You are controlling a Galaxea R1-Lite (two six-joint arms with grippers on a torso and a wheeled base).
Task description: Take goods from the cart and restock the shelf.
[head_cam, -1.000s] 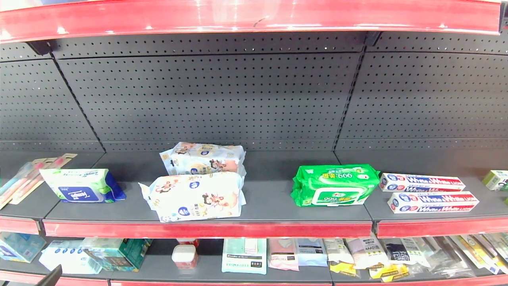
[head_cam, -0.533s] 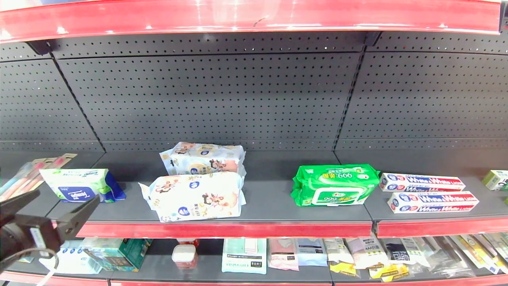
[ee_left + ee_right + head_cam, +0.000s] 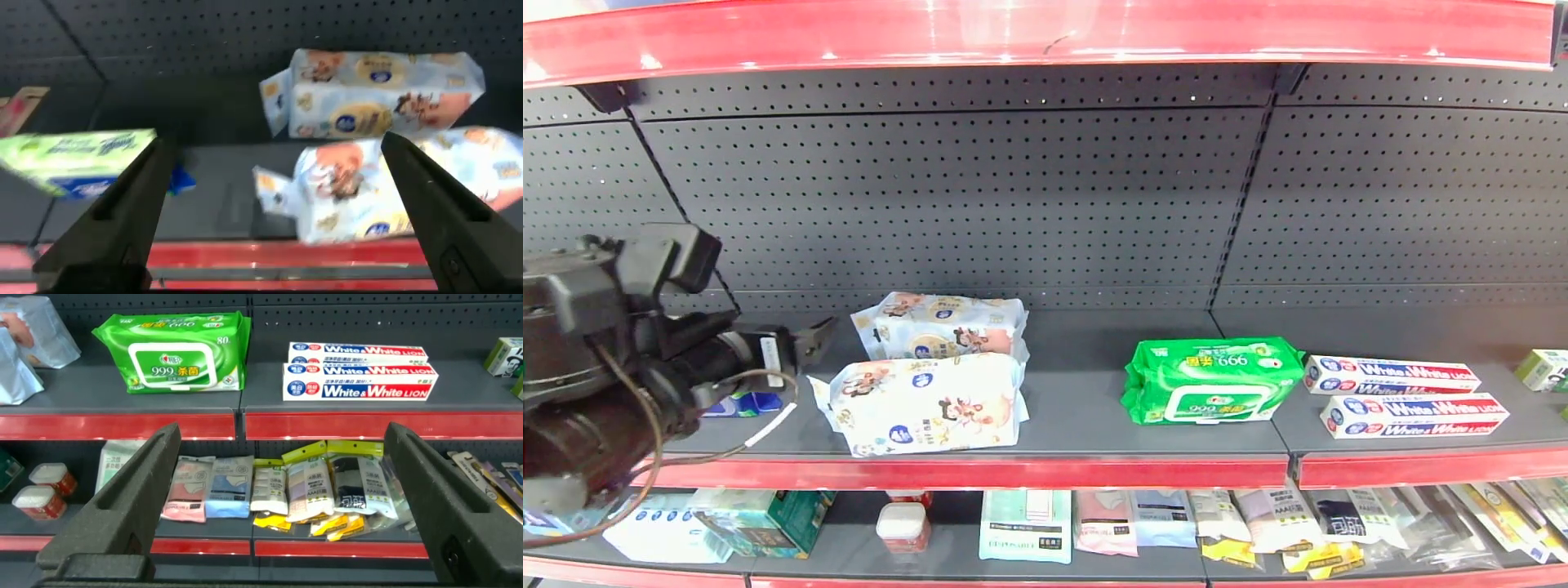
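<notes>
Left wrist view gives me the best line: the left gripper [image 3: 274, 147] has its jaws wide apart with nothing between them, looking in at the shelf [image 3: 1078, 392], where the goods lie: the green-and-blue tissue pack [image 3: 78, 159] to one side and the front printed pack [image 3: 927, 404] to the other, with the rear printed pack [image 3: 943, 327] just behind it. I take the step to be an approach to those packs. To do it well I'd stay level above the red front lip, enter through the bare gap between the tissue pack and the front printed pack, and close slowly, since soft packs will squash and slide. I'd also keep off the rear pack, which a nudge could push back. The right gripper [image 3: 282, 429] hangs with jaws apart and empty, facing the green wipes pack [image 3: 1213, 380] and toothpaste boxes [image 3: 1405, 396]. Against a second ago, the left arm has risen from the bottom left corner to shelf height and now covers most of the tissue pack; the goods have not shifted.
</notes>
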